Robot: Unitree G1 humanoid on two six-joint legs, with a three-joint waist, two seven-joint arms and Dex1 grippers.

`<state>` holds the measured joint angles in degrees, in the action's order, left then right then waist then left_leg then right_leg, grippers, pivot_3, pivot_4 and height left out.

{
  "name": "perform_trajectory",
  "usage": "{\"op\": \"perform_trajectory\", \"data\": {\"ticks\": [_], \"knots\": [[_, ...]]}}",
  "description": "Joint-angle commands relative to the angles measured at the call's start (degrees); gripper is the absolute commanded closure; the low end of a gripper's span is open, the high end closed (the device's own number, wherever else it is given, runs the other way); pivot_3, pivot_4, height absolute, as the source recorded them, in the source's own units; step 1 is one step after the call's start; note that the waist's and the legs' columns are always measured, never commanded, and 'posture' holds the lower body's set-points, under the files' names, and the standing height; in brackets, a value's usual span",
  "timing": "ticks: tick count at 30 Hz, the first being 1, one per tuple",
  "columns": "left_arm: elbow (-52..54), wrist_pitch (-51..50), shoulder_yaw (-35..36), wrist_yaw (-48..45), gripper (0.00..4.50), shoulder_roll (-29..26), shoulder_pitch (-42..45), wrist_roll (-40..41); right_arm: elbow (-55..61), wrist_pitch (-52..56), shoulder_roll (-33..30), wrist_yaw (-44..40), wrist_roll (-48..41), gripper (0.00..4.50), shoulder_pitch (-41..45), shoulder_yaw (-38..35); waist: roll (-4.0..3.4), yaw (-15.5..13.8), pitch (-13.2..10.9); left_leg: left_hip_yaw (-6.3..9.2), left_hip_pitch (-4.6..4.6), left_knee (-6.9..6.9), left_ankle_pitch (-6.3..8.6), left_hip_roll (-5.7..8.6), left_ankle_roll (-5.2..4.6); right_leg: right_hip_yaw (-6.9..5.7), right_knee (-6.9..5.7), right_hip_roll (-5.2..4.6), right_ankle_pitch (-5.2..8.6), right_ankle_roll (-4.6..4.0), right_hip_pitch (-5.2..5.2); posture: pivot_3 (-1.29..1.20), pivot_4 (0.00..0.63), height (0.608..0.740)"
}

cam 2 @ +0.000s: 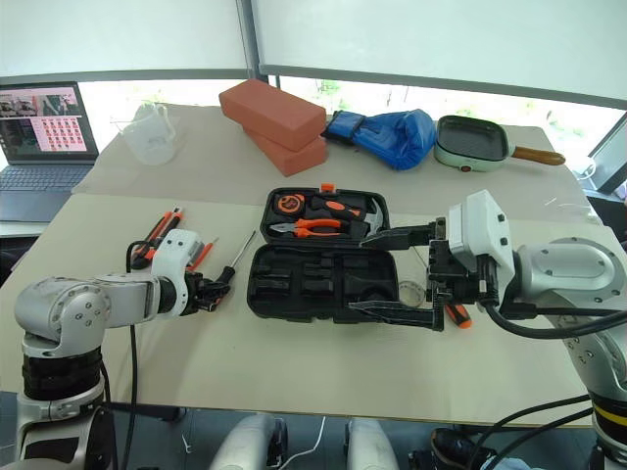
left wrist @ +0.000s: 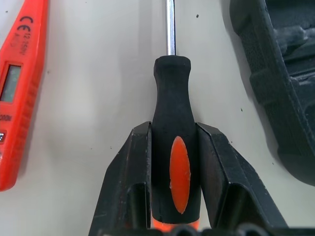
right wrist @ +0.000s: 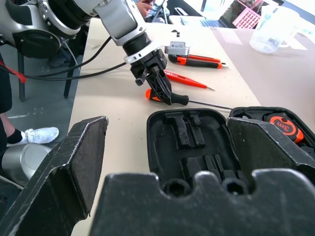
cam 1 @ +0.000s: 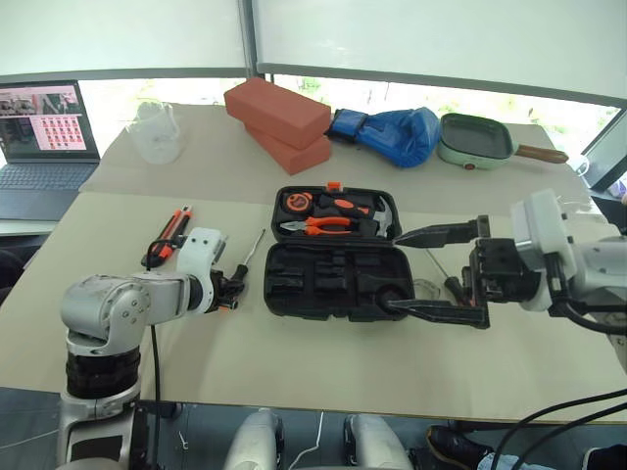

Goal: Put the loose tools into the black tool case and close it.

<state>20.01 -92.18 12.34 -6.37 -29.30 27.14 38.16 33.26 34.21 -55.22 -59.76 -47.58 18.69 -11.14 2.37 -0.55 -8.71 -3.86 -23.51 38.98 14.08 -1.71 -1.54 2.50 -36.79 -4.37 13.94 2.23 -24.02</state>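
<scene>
The black tool case (cam 1: pixel 272 286) lies open in the middle of the table, with pliers (cam 1: pixel 318 225), a hammer and a tape measure in its far half. Just left of it, my left gripper (left wrist: pixel 173 129) is shut on the black-and-orange handle of a screwdriver (left wrist: pixel 171 93) that lies on the table, steel shaft pointing away. An all-orange voltage tester (left wrist: pixel 15 93) and an orange-and-black utility knife (cam 1: pixel 171 230) lie further left. My right gripper (cam 1: pixel 416 272) hovers open at the case's right end, holding nothing. Another black-and-orange screwdriver (cam 2: pixel 456 313) lies beneath it.
Two red bricks (cam 1: pixel 279 122), a blue boxing glove (cam 1: pixel 392 132) and a green square pan (cam 1: pixel 475 140) line the back of the table. A clear jug (cam 1: pixel 157 132) stands at the back left. A laptop (cam 1: pixel 44 137) sits off the table to the left.
</scene>
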Motion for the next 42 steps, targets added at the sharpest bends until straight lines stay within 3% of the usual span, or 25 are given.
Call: {"op": "perform_trajectory", "data": {"ticks": [1, 8, 16, 22, 28, 36, 42], "knots": [[-0.6, 3.0, 1.8, -1.6, 3.65, -2.0, 4.1, -2.3, 0.9, 0.2, 0.1, 0.2, -1.1, 0.0, 0.7, -0.7, 0.01, 0.0, 0.0, 0.0, 0.0, 0.0, 0.0, 0.0, 0.0, 0.0, 0.0, 0.0, 0.0, 0.0, 0.0, 0.0, 0.15, 0.738], [-2.7, 24.1, -8.1, -13.7, 3.65, -10.0, 12.0, -7.4, 0.4, 0.2, 0.3, 0.4, -0.8, 0.0, 0.6, -0.2, 0.12, -0.2, -0.1, 0.04, -0.21, 0.02, -0.02, 0.04, 0.03, -0.09, 0.08, -0.02, -0.01, -0.01, -0.1, 0.0, 0.15, 0.738], [-13.4, 59.0, -28.0, -48.9, 3.65, -20.3, 17.5, -19.9, -1.5, -0.3, 0.7, 1.9, 0.7, 0.0, -2.7, -2.1, 0.11, -0.1, -0.1, -0.06, -0.26, 0.01, -0.02, 0.07, 0.02, -0.11, 0.14, 0.05, 0.0, -0.02, -0.15, 0.0, 0.15, 0.738], [-28.9, 75.1, -38.2, -59.1, 3.65, -14.1, 26.0, -31.2, -2.1, -1.0, 1.2, 5.0, 3.5, 0.0, -7.3, -4.8, 0.11, -0.5, -0.1, -0.17, -0.39, 0.17, -0.01, 0.12, -0.04, -0.15, 0.15, 0.09, 0.0, 0.02, -0.15, 0.0, 0.15, 0.738], [-42.3, 86.9, -43.9, -62.0, 3.65, -6.4, 31.7, -40.8, -0.5, -1.9, 2.6, 7.8, 6.0, 0.0, -13.7, -8.3, 0.12, -0.6, -0.1, -0.11, -0.71, 0.46, 0.04, 0.15, -0.14, -0.22, 0.14, 0.11, 0.02, 0.13, -0.24, 0.0, 0.15, 0.738], [-54.4, 90.8, -43.9, -61.4, 3.65, 0.5, 35.7, -47.1, 2.6, -1.4, 4.4, 10.7, 5.8, 0.0, -17.0, -10.1, 0.11, -0.1, -0.1, 0.11, -0.83, 0.82, 0.15, 0.11, -0.31, -0.2, 0.05, 0.13, 0.0, 0.25, -0.23, 0.0, 0.15, 0.738], [-56.9, 90.6, -43.4, -63.4, 3.65, 1.3, 35.7, -48.9, 2.8, -1.4, 4.7, 11.8, 5.7, 0.0, -17.1, -10.2, 0.11, -0.1, -0.1, 0.13, -0.81, 0.86, 0.17, 0.13, -0.35, -0.2, 0.05, 0.09, -0.02, 0.3, -0.17, 0.0, 0.15, 0.738]]}}
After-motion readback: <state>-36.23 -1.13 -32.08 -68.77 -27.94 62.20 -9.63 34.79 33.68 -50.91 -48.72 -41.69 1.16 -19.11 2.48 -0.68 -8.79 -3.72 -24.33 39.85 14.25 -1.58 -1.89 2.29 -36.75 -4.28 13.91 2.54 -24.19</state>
